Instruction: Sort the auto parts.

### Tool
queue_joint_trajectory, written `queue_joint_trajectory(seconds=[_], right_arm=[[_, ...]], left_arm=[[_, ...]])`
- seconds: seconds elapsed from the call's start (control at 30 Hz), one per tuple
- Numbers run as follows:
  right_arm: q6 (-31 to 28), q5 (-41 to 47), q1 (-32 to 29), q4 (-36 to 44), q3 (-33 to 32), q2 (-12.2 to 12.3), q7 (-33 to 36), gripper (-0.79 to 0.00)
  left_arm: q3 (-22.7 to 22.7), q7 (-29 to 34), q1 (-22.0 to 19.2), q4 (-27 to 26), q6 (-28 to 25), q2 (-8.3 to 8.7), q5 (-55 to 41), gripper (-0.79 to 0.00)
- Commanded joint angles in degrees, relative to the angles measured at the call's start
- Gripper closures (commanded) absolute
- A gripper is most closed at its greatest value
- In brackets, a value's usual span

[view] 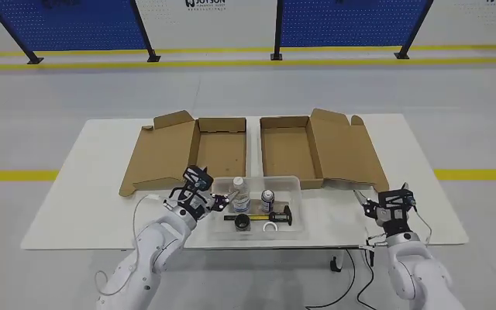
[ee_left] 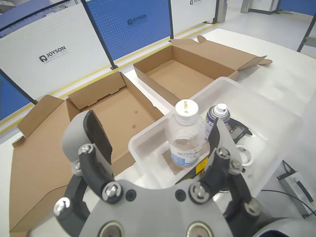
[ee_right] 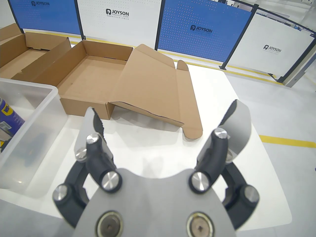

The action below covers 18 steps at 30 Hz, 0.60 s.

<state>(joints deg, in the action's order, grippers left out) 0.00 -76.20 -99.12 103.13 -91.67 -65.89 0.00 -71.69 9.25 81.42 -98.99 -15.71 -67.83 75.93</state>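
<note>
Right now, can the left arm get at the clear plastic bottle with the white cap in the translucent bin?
Probably yes: the left gripper hangs open at the bin's rim, facing the upright bottle; the blue spray can stands close beyond it.

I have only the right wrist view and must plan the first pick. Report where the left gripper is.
Observer: The left gripper is open and holds nothing, at the left end of the clear bin.
Operator: Tell me what stands in that bin beside the spray can.
Observer: A clear bottle with a white cap stands upright next to the spray can.
Operator: Name the rest.
Observer: A digital caliper and a white ring lie on the bin floor.
</note>
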Motion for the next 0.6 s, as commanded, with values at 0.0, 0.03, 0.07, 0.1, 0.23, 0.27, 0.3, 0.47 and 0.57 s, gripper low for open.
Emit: queue_joint_trajectory(seconds=[0.0,0.03,0.07,0.1,0.23,0.27,0.3,0.47,0.57], right_arm=[[0.00,0.00,0.00,0.00,0.00,0.00,0.00,-0.785],[0.00,0.00,0.00,0.00,0.00,0.00,0.00,-0.785],[0.00,0.00,0.00,0.00,0.00,0.00,0.00,-0.785],[0.00,0.00,0.00,0.00,0.00,0.00,0.00,-0.785],[0.00,0.00,0.00,0.00,0.00,0.00,0.00,-0.785],[0.00,0.00,0.00,0.00,0.00,0.00,0.00,-0.785],[0.00,0.00,0.00,0.00,0.00,0.00,0.00,-0.785],[0.00,0.00,0.00,0.00,0.00,0.00,0.00,-0.785],[0.00,0.00,0.00,0.00,0.00,0.00,0.00,-0.785]], left_arm=[[1.18,0.38,-0.87,0.93,-0.31,-0.19,-0.25,-0.785],[1.76,0.66,-1.29,1.40,-0.45,-0.30,-0.59,-0.785],[2.30,0.87,-1.71,1.84,-0.56,-0.41,-0.76,-0.785],[2.87,1.12,-2.12,2.36,-0.68,-0.52,-0.95,-0.785],[4.94,1.58,-3.77,4.37,-1.04,-0.92,-0.97,-0.785],[5.42,1.66,-4.14,4.88,-1.08,-1.02,-1.05,-0.785],[5.85,1.70,-4.59,5.40,-1.06,-1.12,-0.86,-0.785],[7.91,0.42,-6.14,8.12,-0.90,-1.52,1.06,-0.785],[8.53,0.35,-6.79,9.18,-1.19,-1.73,0.44,-0.785]])
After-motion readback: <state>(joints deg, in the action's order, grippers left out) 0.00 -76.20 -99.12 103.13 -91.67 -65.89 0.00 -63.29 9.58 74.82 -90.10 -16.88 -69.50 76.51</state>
